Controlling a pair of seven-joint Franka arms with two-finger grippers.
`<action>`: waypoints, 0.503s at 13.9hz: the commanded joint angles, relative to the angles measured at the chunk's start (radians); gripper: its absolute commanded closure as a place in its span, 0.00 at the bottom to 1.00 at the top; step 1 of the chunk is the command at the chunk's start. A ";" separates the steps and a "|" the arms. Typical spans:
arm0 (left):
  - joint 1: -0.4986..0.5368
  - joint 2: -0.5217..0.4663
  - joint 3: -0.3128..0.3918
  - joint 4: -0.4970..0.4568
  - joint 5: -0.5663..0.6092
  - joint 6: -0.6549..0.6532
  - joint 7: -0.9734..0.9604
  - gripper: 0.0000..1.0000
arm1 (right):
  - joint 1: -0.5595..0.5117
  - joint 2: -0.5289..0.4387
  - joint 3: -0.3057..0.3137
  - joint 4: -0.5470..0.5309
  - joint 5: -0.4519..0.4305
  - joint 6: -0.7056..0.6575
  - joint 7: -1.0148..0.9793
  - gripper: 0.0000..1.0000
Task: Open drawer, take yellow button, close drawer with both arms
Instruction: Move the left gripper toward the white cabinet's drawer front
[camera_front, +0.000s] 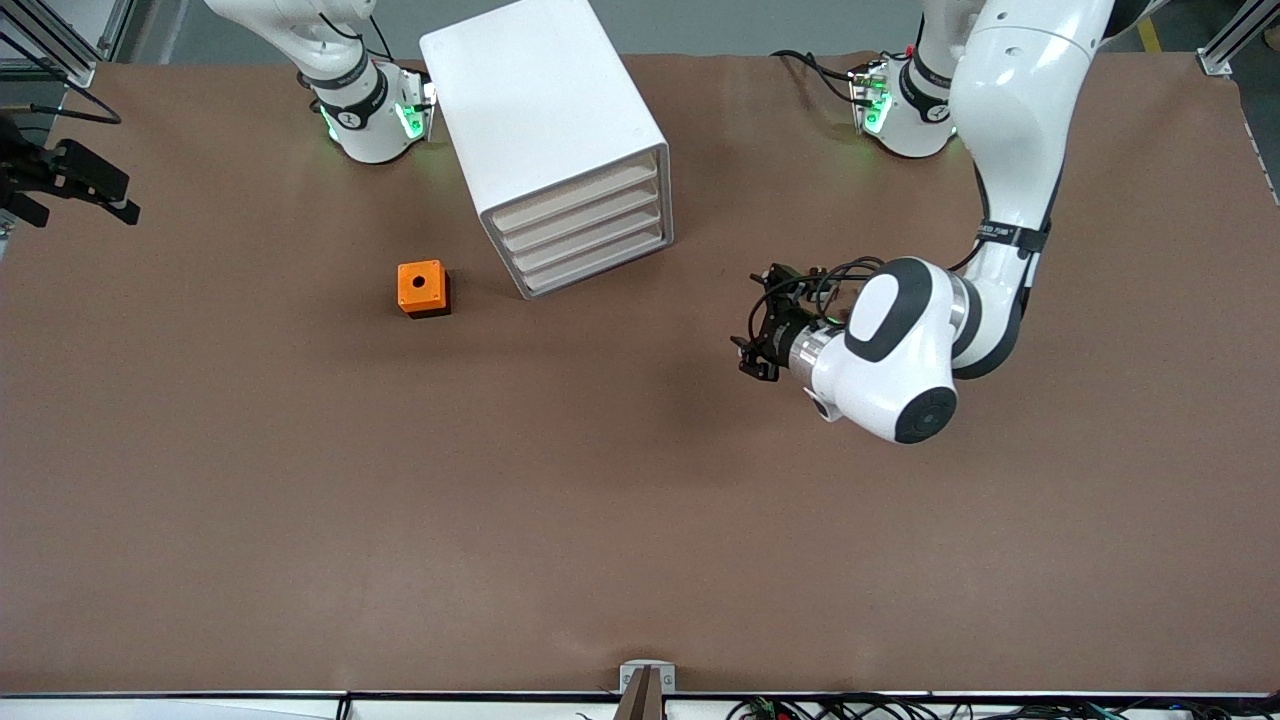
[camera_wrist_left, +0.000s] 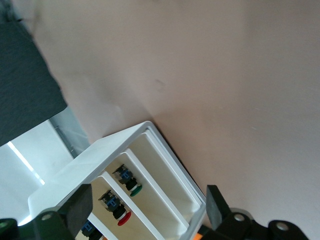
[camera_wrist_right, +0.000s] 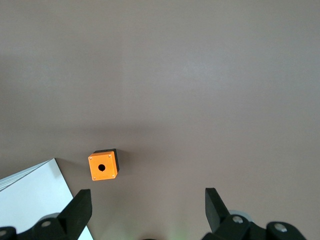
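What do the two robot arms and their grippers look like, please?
Both arms are glossy white with rounded shells and black joint discs. The left arm has a black band with small white lettering, and black cables loop around its wrist. Both bases glow green. The left gripper and the right gripper are black, with two flat fingers each.

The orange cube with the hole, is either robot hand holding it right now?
No, the orange cube sits alone on the table, with neither hand touching it.
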 joint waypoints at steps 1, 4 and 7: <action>-0.032 0.016 0.002 0.037 -0.014 -0.090 -0.079 0.00 | -0.003 -0.025 0.001 -0.024 0.011 0.004 -0.010 0.00; -0.037 0.022 0.007 0.054 -0.009 -0.193 -0.085 0.00 | -0.003 -0.025 0.002 -0.024 0.011 0.002 -0.010 0.00; -0.035 0.032 0.007 0.069 -0.014 -0.255 -0.111 0.00 | -0.003 -0.025 0.002 -0.024 0.011 -0.001 -0.010 0.00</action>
